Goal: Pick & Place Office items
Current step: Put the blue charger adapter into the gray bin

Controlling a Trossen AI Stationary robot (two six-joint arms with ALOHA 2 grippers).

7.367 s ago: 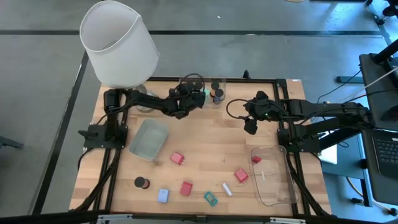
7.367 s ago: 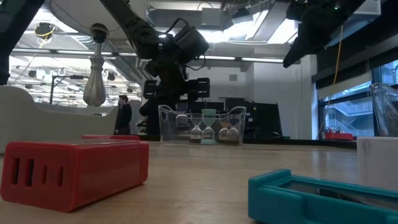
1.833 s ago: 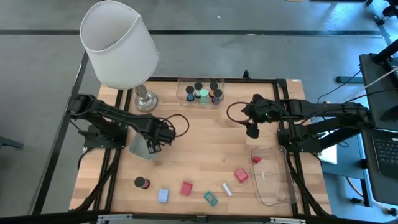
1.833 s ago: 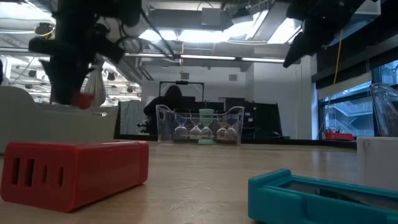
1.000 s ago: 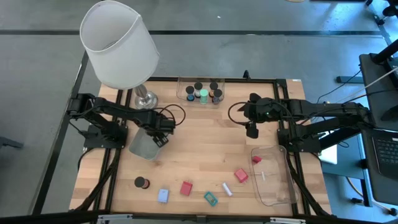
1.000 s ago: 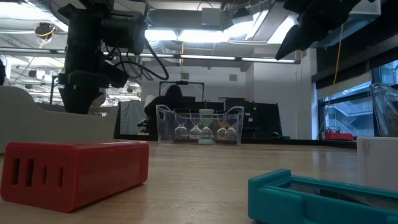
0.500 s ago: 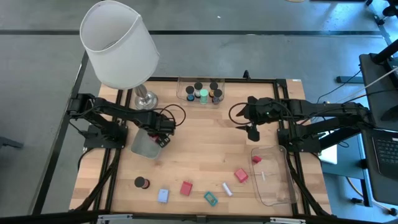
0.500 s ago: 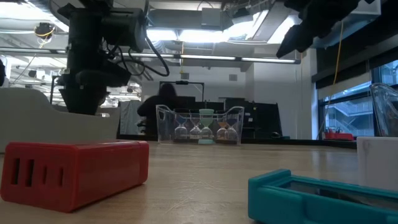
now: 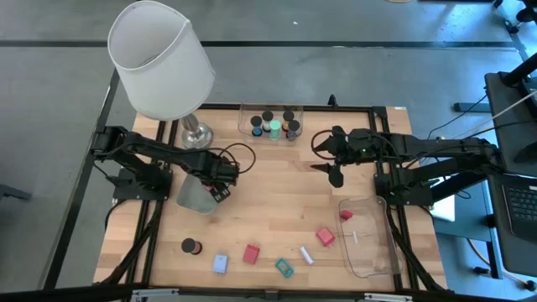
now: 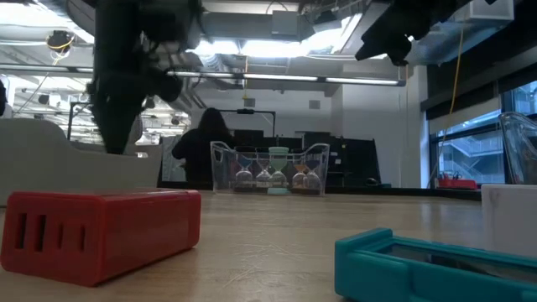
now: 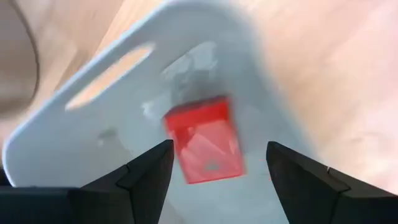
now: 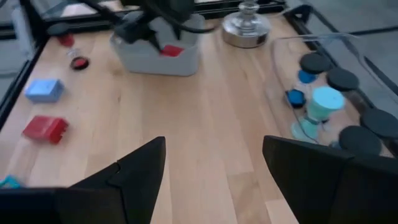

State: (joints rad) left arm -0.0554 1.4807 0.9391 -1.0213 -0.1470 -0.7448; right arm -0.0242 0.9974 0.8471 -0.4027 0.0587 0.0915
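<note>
Left tool above a grey tray holding a red block; right tool waiting mid-bench.

The left tool hovers with its fingers apart over the grey tray near the lamp; in its wrist view a red block lies on the tray floor between the two fingers, untouched. The right tool hangs over the middle of the bench, fingers apart and empty. At the far edge a clear tray holds dark round cylinders. Along the near edge lie another cylinder, a pale-blue block, a red block, a teal clip, a white stick and a pink block. A second clear tray sits at the right.
</note>
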